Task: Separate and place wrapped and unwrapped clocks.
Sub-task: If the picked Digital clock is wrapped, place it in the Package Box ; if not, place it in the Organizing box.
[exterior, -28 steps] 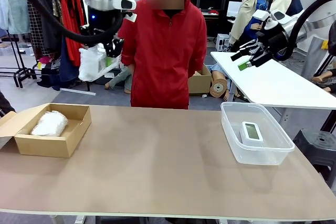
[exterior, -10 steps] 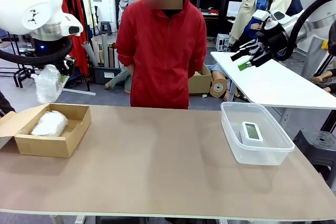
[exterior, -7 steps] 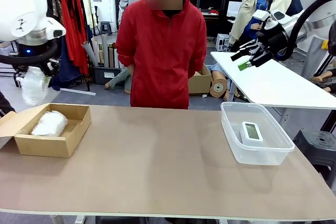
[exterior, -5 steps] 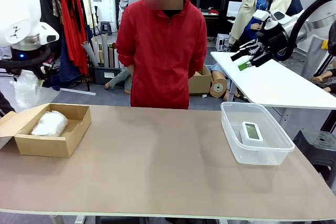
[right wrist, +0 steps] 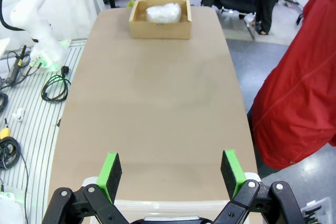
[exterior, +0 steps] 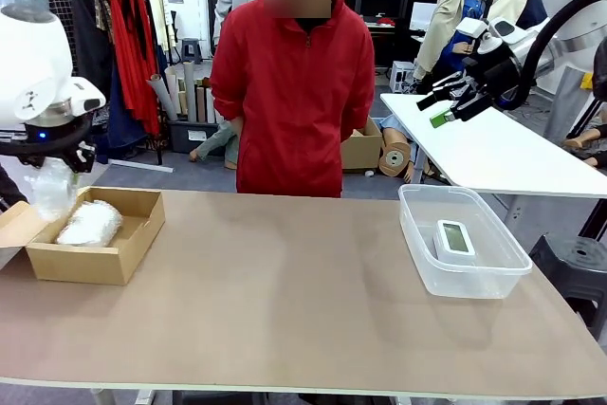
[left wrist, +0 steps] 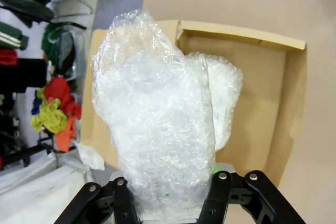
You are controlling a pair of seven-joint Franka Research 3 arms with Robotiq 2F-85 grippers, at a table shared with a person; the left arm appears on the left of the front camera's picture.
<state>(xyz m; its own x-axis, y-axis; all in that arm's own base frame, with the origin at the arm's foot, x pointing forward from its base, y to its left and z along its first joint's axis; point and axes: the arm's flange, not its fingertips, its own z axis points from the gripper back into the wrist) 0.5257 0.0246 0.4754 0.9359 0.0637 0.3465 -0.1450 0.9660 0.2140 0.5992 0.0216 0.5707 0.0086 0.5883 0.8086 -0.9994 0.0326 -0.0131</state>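
Clamped on a bubble-wrapped bundle (left wrist: 160, 129), the left gripper (left wrist: 168, 203) hangs at the table's left end, just over the near-left corner of the cardboard box (exterior: 95, 263), the load dangling beside the open flap. From the wrist camera the bundle stands up between the green pads, with the box mouth directly beyond it, a pose that reads as the run-up to lowering it in. A second wrapped bundle (exterior: 89, 223) already lies flat on the box floor toward its left side, leaving bare cardboard on the right where the carried one would likely fit; the box seems to serve as the home for wrapped clocks. Mid-table, the brown top (exterior: 285, 282) is bare, and a person in a red jacket (exterior: 294, 82) stands at the far edge with arms down, taking no part. Toward the right, a clear tub (exterior: 463, 277) holds the bare white clock (exterior: 454, 239), screen up, apparently the unwrapped sort kept apart from the others. High at the right, the right gripper (exterior: 448, 101) waits with jaws spread wide and nothing between them, parked well above the tub and out of the left arm's way.
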